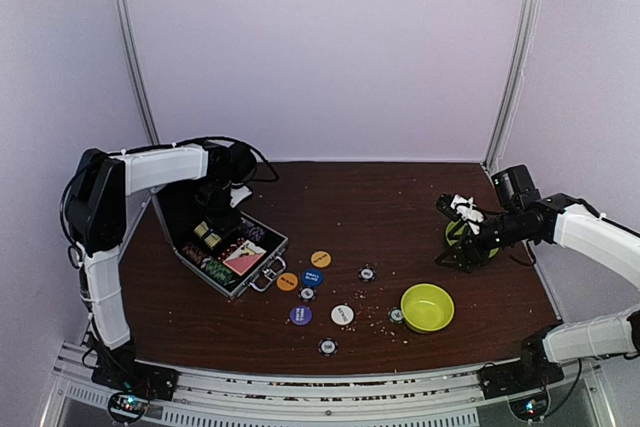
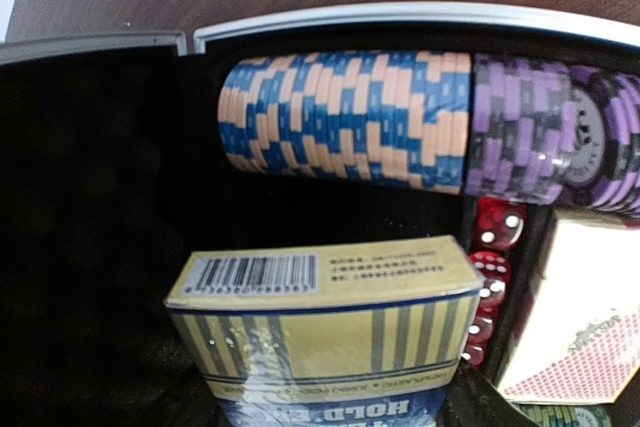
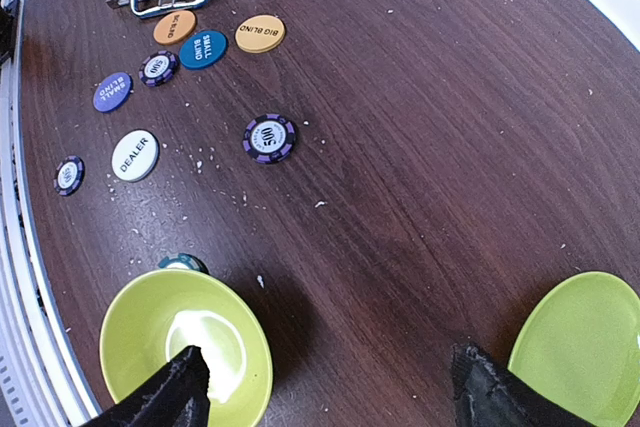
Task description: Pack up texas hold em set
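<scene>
The silver case (image 1: 232, 250) lies open at the left, its handle toward the table's middle. My left gripper (image 1: 213, 227) is inside it, shut on a gold-and-blue card deck (image 2: 320, 332) held over the black lining. A blue-orange chip row (image 2: 345, 117), a purple chip row (image 2: 545, 137), red dice (image 2: 490, 272) and a second deck (image 2: 580, 347) sit in the case. Orange (image 3: 175, 27), blue (image 3: 203, 48), yellow (image 3: 260, 33), purple (image 3: 112, 91) and white (image 3: 134, 155) buttons and loose chips (image 3: 269, 138) lie on the table. My right gripper (image 3: 330, 397) is open and empty above bare wood.
A lime-green bowl (image 1: 427, 307) stands front right, with a teal chip (image 3: 183, 263) against its rim. A lime-green plate (image 3: 580, 347) lies under the right arm at the right edge. Small white crumbs are scattered over the dark wooden table (image 1: 400, 197).
</scene>
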